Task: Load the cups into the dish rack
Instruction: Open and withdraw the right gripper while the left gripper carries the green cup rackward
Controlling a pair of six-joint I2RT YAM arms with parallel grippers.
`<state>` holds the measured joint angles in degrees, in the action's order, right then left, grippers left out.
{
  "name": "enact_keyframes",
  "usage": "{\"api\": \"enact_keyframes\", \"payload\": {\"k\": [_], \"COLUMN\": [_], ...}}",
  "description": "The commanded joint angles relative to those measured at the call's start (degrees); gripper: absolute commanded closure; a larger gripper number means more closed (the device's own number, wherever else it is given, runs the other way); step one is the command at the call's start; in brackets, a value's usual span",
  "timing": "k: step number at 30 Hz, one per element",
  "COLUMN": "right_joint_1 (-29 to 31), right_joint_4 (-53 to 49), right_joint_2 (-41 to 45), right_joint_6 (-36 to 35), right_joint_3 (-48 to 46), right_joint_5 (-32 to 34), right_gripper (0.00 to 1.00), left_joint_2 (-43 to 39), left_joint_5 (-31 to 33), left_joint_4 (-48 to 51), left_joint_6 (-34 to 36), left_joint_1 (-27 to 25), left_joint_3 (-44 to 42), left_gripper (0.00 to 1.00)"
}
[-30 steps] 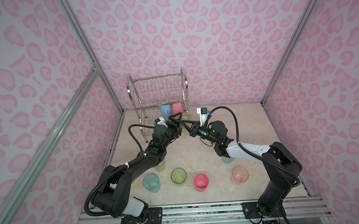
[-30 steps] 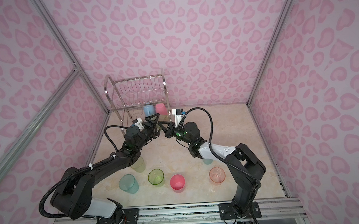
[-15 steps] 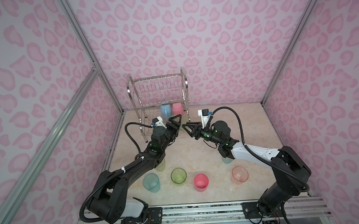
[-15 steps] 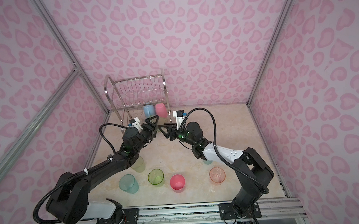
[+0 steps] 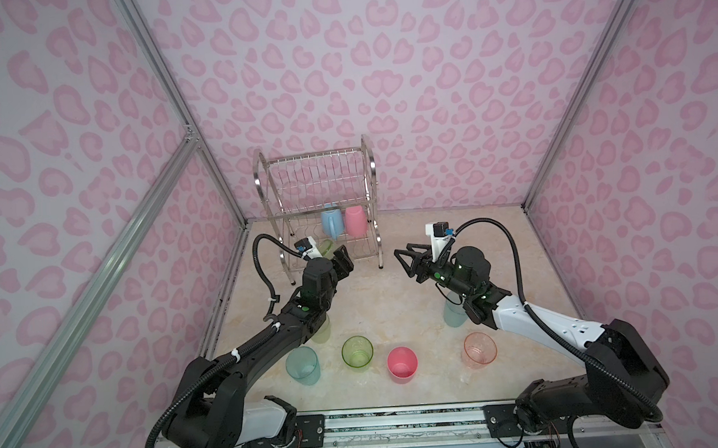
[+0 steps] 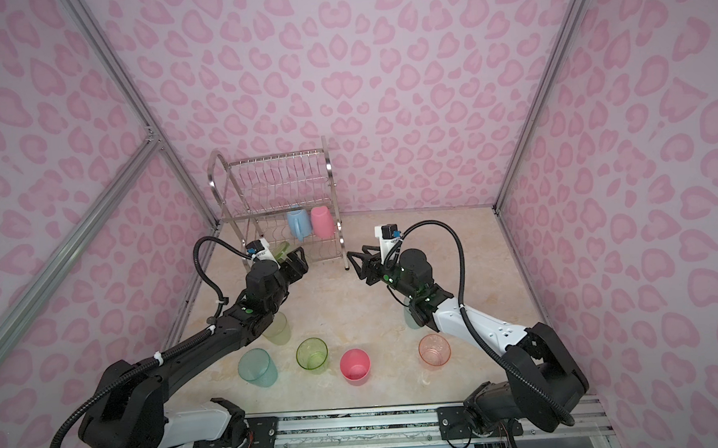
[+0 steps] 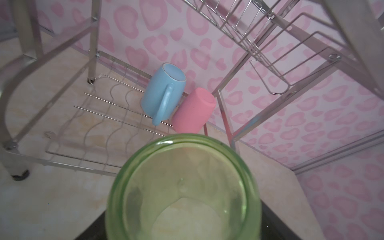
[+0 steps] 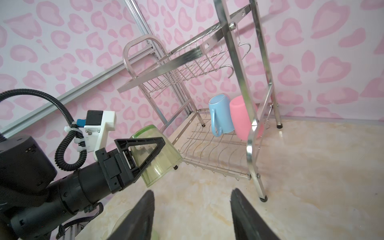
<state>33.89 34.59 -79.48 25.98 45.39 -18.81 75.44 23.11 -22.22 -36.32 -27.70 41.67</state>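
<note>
Your left gripper clamped on a green cup near the dish rack, your right gripper fingers apart, empty.

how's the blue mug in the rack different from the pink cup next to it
The blue mug has a handle; the pink cup has none. The mug's upturned base has a raised rim; the cup's is flat. Both sit bottom up, tilted, side by side on the lower shelf of the dish rack.
</note>
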Motion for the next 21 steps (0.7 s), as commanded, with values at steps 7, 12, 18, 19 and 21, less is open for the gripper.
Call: {"api": "enact_keyframes", "payload": {"k": [7,12,18,19,21], "right_joint_1": [-0.78,-1.35,-1.90,-1.98,-2.07], "right_joint_4": [4.18,5.75,6.37,6.44,6.46], "right_joint_2": [1.77,2.81,3.55,3.59,3.55], "right_joint_6": [-2.86,-3.82,-4.69,-4.87,-5.20], "right_joint_3": [-3.45,-4.73,-5.91,-5.88,-5.90], "right_joint_5": [0.49,-0.28,0.09,0.09,0.09], "right_gripper": [0.41,0.42,0.42,0.42,0.42], "left_joint_2": [7.78,12.22,17.06,17.95,19.59], "left_joint_5": [16.16,15.40,14.71,14.59,14.00], "left_joint_4": [-4.13,-6.32,-10.13,-10.84,-11.65], "left_joint_6": [18.60,19.69,23.96,24.43,25.42], "left_joint_1": [1.51,4.37,6.11,6.44,7.19], "left_joint_3": [2.52,4.61,7.08,7.47,8.37], "left_gripper": [0.33,0.33,0.33,0.33,0.33]}}
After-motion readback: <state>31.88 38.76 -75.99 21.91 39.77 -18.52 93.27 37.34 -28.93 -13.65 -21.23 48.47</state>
